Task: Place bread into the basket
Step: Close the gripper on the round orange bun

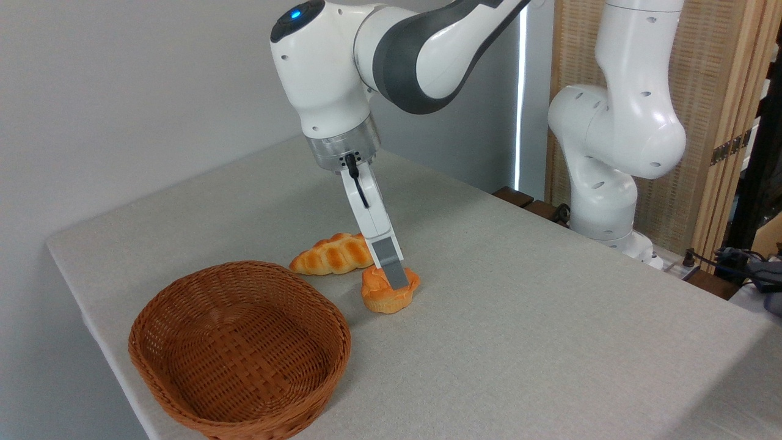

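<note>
A grey cloth-covered table [519, 318] bears the basket [238, 351], braided loaf [330, 256] and bread [382, 296].

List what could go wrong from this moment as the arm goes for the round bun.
1. The gripper sits on the bun at a slant; a shallow hold could let the bun slip when lifted.
2. The braided loaf lies just behind the bun, so it could get nudged.
3. The basket sits at the table's edge; a bump could shift it.
</note>
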